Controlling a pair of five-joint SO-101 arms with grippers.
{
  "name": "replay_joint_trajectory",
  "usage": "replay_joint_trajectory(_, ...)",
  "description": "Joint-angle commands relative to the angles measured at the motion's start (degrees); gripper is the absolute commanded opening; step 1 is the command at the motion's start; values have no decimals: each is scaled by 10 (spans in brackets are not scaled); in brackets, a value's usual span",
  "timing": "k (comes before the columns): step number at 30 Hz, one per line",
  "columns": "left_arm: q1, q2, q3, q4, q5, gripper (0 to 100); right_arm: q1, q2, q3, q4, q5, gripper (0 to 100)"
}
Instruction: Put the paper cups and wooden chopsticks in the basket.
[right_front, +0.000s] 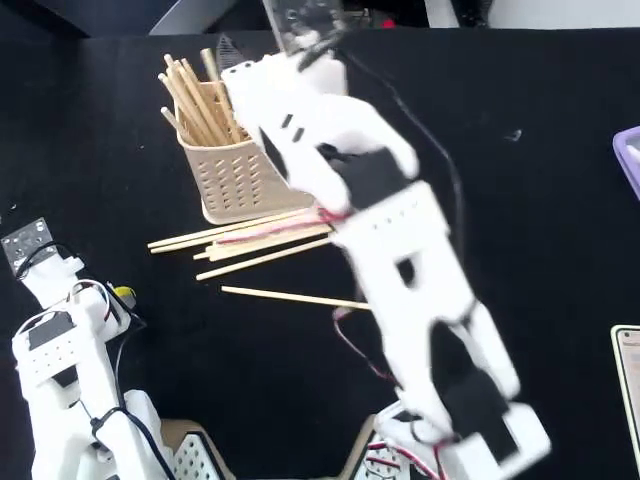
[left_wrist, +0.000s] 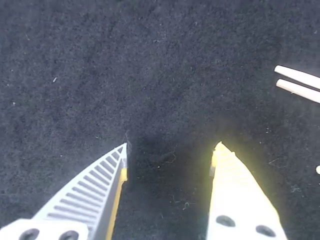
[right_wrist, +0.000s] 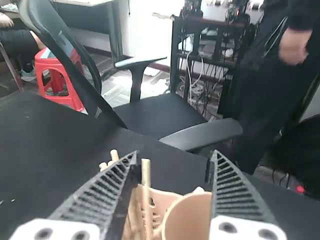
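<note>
Right wrist view has the paper cup (right_wrist: 192, 217) low between its fingers, over the basket (right_wrist: 156, 204). Can you tell whether it's gripped?

No. The right gripper (right_wrist: 172, 157) is partly open. The cup's rim seems close against one finger, with upright chopsticks (right_wrist: 145, 175) standing between it and the other. The cup's lower part is cut off at the frame edge.

And from the high view?

The cup is hidden there under the right arm (right_front: 390, 230), which stretches across the counter (right_front: 520, 250) and covers one side of the basket. What that view adds is the loose chopsticks (right_front: 250, 238) lying in a bundle on the counter just beside the basket's foot, and a single stick (right_front: 295, 297) a little apart from them.

The other arm?

In its own wrist view the left gripper (left_wrist: 170, 150) hangs over bare black counter, its jaws well apart with nothing between them. Two stick ends (left_wrist: 297, 76) poke in at the frame's edge, and the rest of them is cut off.
</note>
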Motion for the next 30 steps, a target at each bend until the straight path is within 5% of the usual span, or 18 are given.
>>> replay_joint_trajectory(1, 7, -6, -6, -6, -4, 270, 11, -125, -23, 116, 0, 212)
replay_joint_trajectory(5, 18, -5, -12, -5, -3, 270, 68, -240, 43, 282, 1, 212)
replay_joint_trajectory(9, 57, -5, -36, 18, -4, 271, 162, -310, 240, 306, 1, 211)
replay_joint_trajectory(12, 90, -5, -71, 51, -4, 271, 207, -345, 437, 231, 1, 194)
replay_joint_trajectory(16, 142, -5, -109, 59, -4, 271, 215, -388, 694, 36, -1, 12)
replay_joint_trajectory(20, 157, -4, -159, 59, -4, 271, 214, -440, 867, -115, -3, 12)
replay_joint_trajectory(30, 160, 127, -281, 61, 94, 271, 213, -581, 979, -142, 1, 18)
